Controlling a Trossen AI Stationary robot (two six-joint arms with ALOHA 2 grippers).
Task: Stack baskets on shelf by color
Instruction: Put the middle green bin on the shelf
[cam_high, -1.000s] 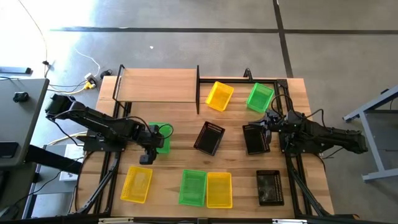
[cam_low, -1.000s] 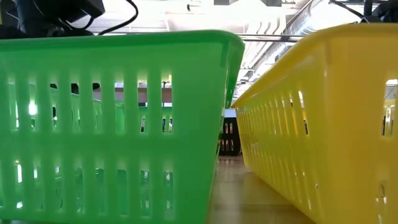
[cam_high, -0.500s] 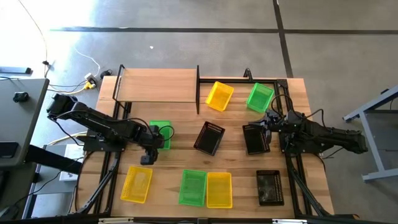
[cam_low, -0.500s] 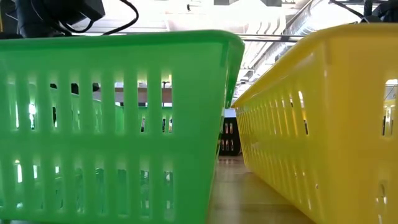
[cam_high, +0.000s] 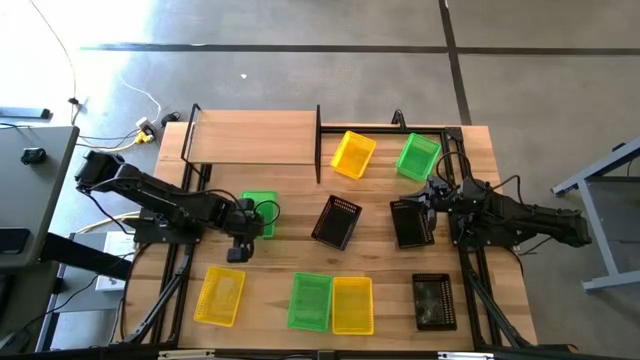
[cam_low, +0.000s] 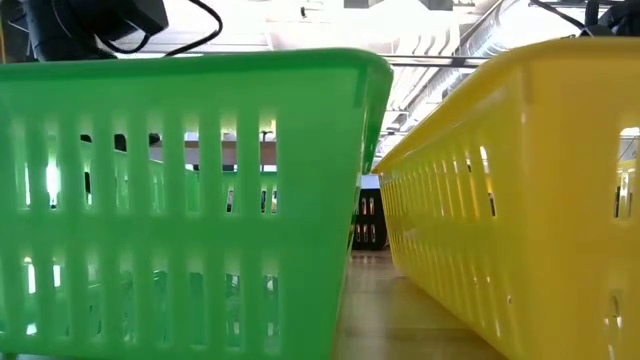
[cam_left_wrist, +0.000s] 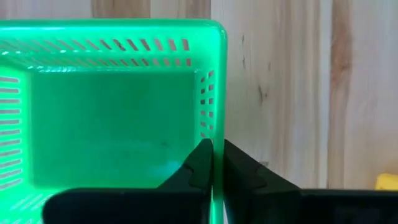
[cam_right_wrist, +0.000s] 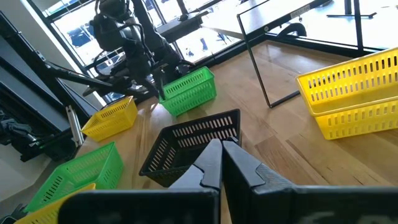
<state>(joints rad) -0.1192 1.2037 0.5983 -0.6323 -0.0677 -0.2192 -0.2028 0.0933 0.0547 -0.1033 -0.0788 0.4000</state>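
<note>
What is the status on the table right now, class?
Left end effector shut on green basket wall. Right end effector shut, empty, near black basket. Shelf bare, nothing blocking.

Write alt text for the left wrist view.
The left gripper is shut on the side wall of a green basket, one dark finger inside the wall and one outside. The basket sits open side up on the light wood table, and a yellow sliver shows at the frame's edge.

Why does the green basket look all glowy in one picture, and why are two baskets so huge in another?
Left wrist view: the green basket sits right at the lens and glows, its rim washed out. Low view: a second green basket and a yellow basket stand close to the camera, so they fill the frame against bright ceiling lights.
</note>
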